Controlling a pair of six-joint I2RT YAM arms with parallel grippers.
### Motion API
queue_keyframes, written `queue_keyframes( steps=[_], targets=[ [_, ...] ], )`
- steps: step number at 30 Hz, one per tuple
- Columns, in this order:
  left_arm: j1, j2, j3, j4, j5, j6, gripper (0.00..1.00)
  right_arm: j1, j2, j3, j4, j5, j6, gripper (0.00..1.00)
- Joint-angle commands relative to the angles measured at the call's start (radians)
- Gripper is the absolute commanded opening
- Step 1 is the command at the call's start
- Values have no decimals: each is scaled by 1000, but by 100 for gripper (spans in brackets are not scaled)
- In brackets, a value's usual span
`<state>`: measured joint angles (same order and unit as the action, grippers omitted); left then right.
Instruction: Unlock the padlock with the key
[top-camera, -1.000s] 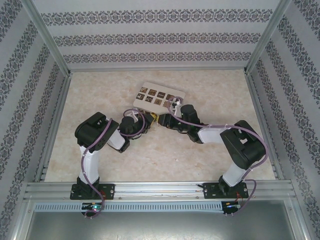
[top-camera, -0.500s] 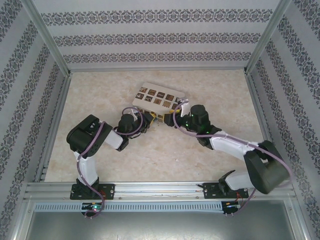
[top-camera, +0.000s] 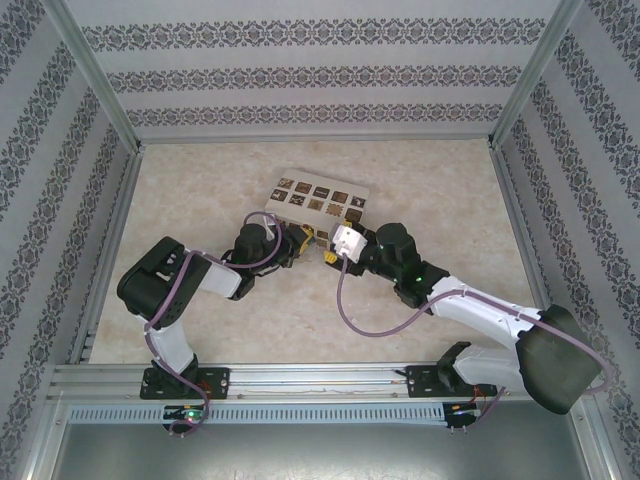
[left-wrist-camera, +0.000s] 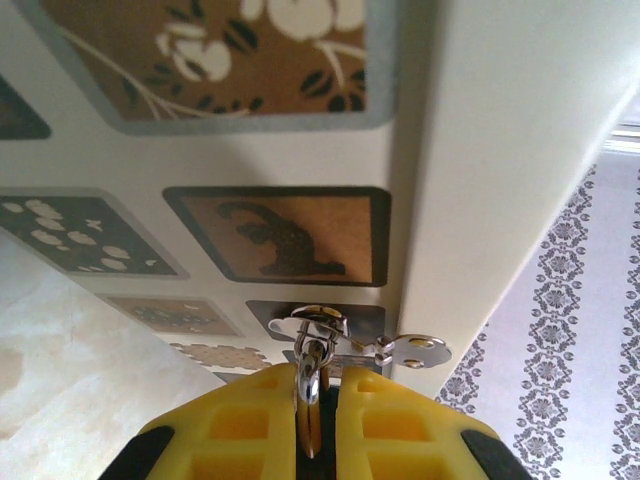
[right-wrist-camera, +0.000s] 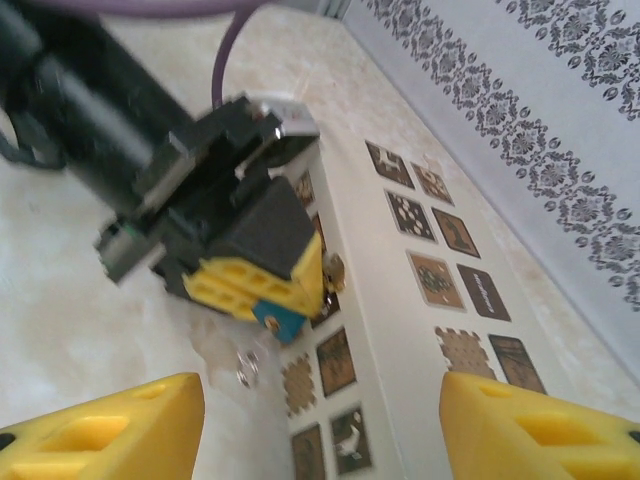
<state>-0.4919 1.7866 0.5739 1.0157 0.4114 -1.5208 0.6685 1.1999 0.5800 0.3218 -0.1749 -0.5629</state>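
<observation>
Padlock (right-wrist-camera: 280, 320): the blue body sits at the tips of the left gripper (right-wrist-camera: 272, 298), right against the near edge of the patterned box (right-wrist-camera: 385, 330). In top view that's mid-table, btwn the two arms.

Left gripper (left-wrist-camera: 318, 405) is clamped on it. In your left wrist cam the yellow fingers (left-wrist-camera: 245, 425) are pressed together w/ a thin silvery metal bit running up btwn them to a small loop (left-wrist-camera: 318, 322) at the box edge. Just right of the loop there's a flat silvery tab w/ a hole (left-wrist-camera: 420, 350). Can't tell if that's the key or box hardware.

Right gripper (right-wrist-camera: 320, 395) has its fingers (right-wrist-camera: 115, 420) spread wide w/ nothing btwn them. It points at the left gripper and the box edge, near but not touching. In top view, right gripper (top-camera: 330, 254) is just beside left gripper (top-camera: 302, 239), both at the box's (top-camera: 315, 192) near side.

Small shiny thing (right-wrist-camera: 246, 366) lies below the blue body on the table (top-camera: 250, 320); too blurry to ID.
</observation>
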Motion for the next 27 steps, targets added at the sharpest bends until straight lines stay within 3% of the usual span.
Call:
queue_keyframes(
  steps=[1,9,20,27],
  targets=[
    [-12,-44,-11,23,24,-25,3,5,6,28,-87,37,-210,63],
    [-11,-58,-2,-4,31,-26,3,28,76,87,-190,17,-321,62],
    [-11,-58,-3,4,35,-31,2,55,219,194,-244,0,-358,42],
    [-11,-53,0,6,36,-33,2,57,271,224,-244,15,-362,38]
  ],
)
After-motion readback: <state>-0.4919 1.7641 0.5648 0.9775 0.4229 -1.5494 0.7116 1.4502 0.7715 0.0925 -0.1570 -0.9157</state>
